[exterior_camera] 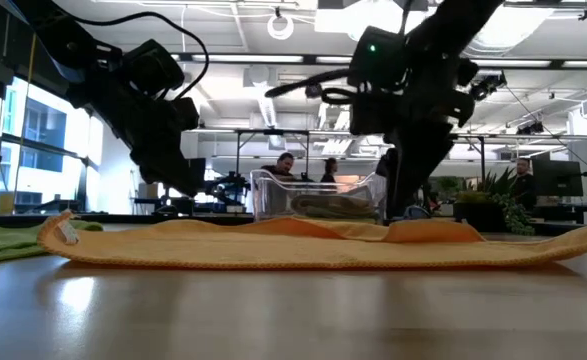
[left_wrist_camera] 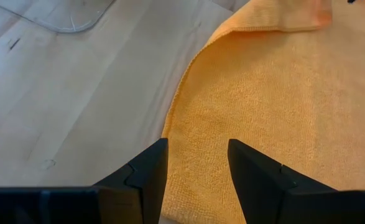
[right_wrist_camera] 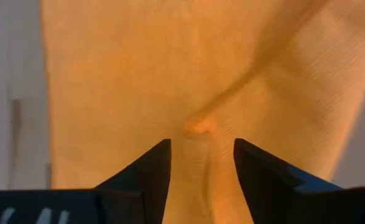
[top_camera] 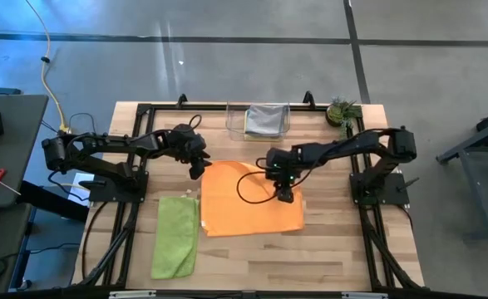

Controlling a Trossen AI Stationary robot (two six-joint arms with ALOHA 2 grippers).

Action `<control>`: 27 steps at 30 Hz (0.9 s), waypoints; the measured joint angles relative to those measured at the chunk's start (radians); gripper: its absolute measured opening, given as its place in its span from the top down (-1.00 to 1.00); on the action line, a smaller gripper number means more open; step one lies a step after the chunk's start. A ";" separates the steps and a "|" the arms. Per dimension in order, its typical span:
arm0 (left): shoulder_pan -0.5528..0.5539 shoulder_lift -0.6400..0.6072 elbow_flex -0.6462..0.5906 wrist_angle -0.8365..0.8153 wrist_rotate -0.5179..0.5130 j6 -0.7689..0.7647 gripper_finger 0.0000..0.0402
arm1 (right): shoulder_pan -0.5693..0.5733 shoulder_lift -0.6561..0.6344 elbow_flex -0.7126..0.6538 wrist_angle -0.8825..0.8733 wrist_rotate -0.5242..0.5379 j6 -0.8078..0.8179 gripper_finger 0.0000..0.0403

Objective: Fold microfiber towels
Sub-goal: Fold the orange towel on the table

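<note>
High view, landmark: the soft orange microfiber towel (top_camera: 248, 202) lies spread flat near the middle of the pale wooden slatted table (top_camera: 343, 249), with a low raised fold running across it.
Left gripper (top_camera: 198, 169): hovers over the orange towel's corner on the left arm's side; fingers (left_wrist_camera: 146, 171) spread apart, nothing between them, with the cloth edge and bare wood beneath.
Right gripper (top_camera: 284, 195): sits down on the orange towel, toward its side nearest the right arm; fingers (right_wrist_camera: 151, 168) parted, straddling a small pinched-up ridge of cloth without closing on it.
Lime green microfiber towel (top_camera: 175, 236): folded into a long strip, just beside the orange towel on the left arm's side.
Clear plastic bin (top_camera: 258, 121): beyond the orange towel at the table's far edge, holding a grey cloth (top_camera: 267, 118).
Small potted plant (top_camera: 342, 111): far corner, beside the bin.
</note>
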 joint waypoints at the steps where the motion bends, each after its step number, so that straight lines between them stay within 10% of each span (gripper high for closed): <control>1: 0.000 0.000 0.000 0.001 0.000 0.001 0.22 | 0.000 -0.004 0.010 -0.017 0.018 -0.011 0.16; 27: -0.002 0.000 0.000 0.003 0.000 -0.003 0.22 | -0.043 0.120 0.079 -0.131 -0.185 -0.167 -0.06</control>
